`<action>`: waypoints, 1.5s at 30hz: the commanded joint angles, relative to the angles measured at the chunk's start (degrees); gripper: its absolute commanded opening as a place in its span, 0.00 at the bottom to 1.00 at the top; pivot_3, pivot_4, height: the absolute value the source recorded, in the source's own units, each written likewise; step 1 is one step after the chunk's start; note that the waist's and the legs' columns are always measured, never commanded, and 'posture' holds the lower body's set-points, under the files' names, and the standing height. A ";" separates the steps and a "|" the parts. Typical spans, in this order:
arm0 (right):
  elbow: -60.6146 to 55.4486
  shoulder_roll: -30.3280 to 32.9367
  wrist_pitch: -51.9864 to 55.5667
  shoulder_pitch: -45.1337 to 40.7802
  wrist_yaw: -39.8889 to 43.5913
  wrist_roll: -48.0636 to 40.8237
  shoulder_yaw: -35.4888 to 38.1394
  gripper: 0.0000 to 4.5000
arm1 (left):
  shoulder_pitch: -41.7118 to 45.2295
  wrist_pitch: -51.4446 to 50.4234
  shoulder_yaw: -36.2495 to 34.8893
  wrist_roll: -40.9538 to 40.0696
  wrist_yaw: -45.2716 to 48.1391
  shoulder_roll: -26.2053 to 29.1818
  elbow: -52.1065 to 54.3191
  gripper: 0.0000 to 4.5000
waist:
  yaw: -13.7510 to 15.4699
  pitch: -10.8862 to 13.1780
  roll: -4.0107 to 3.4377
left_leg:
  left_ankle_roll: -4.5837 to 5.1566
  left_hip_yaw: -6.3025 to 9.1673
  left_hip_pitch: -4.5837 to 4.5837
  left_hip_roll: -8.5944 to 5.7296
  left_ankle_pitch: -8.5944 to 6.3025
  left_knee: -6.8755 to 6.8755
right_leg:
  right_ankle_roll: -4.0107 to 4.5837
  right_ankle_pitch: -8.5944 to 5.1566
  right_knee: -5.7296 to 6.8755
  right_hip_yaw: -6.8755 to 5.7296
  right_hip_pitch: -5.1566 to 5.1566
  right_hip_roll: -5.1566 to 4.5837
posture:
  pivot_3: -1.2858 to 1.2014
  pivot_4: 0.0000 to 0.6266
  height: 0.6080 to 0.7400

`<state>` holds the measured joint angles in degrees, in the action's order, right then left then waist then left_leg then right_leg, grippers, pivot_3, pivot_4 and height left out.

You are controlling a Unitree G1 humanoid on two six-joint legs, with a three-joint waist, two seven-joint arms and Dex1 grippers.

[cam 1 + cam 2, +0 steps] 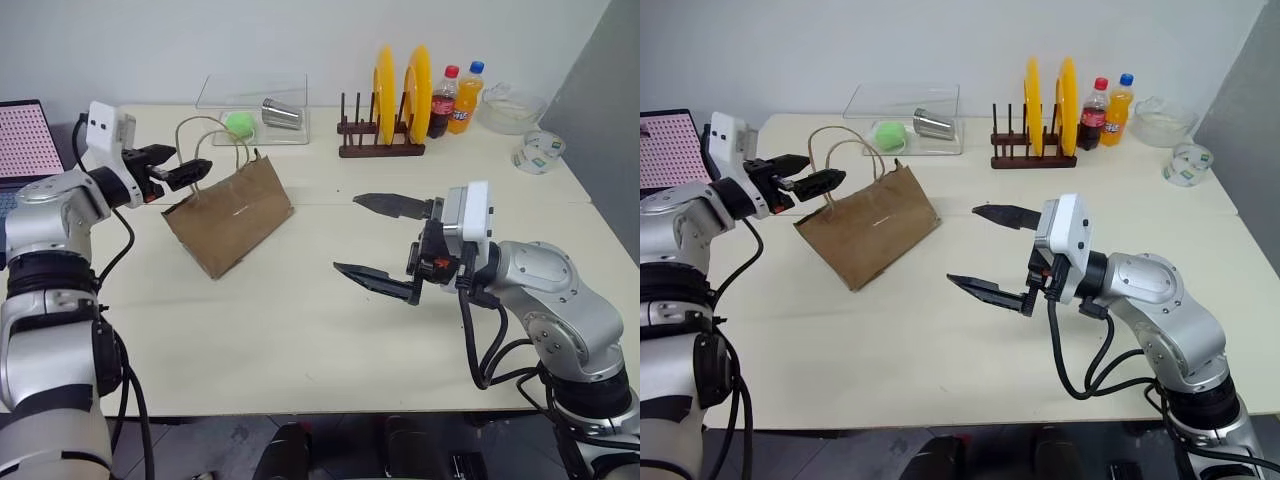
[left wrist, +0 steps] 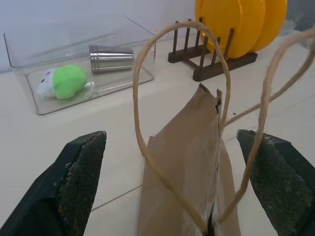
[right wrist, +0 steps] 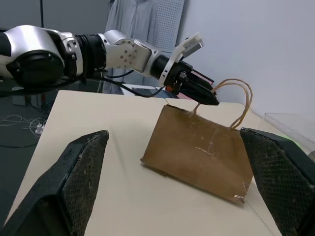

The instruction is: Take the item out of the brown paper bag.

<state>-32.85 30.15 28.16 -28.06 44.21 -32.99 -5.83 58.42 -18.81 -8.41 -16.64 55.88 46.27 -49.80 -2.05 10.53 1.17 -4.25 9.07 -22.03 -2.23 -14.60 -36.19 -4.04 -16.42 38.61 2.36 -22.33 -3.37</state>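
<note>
The brown paper bag [image 1: 232, 218] stands tilted on the table, left of centre, its mouth pressed flat. Its two cord handles [image 2: 139, 78] loop upward. My left gripper [image 1: 188, 162] is open and level at the bag's upper left corner, and the left wrist view shows one handle loop between its fingers [image 2: 81, 182] and the other crossing in front of the right finger. My right gripper [image 1: 378, 242] is open wide to the bag's right, pointing toward it with a clear gap in between. The item is hidden; nothing of it shows at the bag's mouth.
At the back stand a clear tray [image 1: 255, 125] with a green toy and a steel cup, a rack of yellow plates [image 1: 400, 85], a cola bottle [image 1: 443, 102], an orange soda bottle [image 1: 466, 98], a bowl [image 1: 512, 110] and a tape roll [image 1: 538, 152]. A laptop [image 1: 25, 140] sits far left.
</note>
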 commanded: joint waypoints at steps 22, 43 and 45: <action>-1.83 1.59 1.35 -0.93 0.25 -1.28 2.57 1.00 | 17.88 13.69 1.11 10.11 2.60 -2.33 -20.24 0.01 | -1.24 0.03 0.05 | 0.01 0.02 -0.02 0.00 0.00 -0.02 | -0.02 -0.01 0.13 -0.02 -0.05 0.00 | 0.52 0.24 1.00; -15.32 5.57 12.32 8.36 -13.38 -12.59 14.02 1.00 | 29.23 20.48 0.71 12.98 7.42 -7.12 -23.98 0.01 | -1.21 0.09 0.15 | 0.01 0.11 -1.04 -0.08 0.00 -0.70 | -0.01 0.01 0.47 -0.07 -0.87 0.00 | 0.52 0.24 1.00; -16.93 5.87 14.38 9.09 -16.51 -15.47 15.78 1.00 | 30.44 20.94 0.67 13.12 7.43 -9.27 -24.60 0.01 | -1.16 0.09 0.16 | 0.01 0.12 -1.06 -0.08 0.00 -0.70 | -0.01 0.01 0.47 -0.08 -0.87 0.00 | 0.52 0.24 1.00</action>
<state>-46.78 35.50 41.50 -18.95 30.21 -45.51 7.46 85.33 0.25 -6.77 -3.13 63.20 37.37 -75.32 -3.21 10.62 1.32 -4.24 9.19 -23.09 -2.32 -14.59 -36.90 -4.05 -16.41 39.08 2.28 -23.20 -3.38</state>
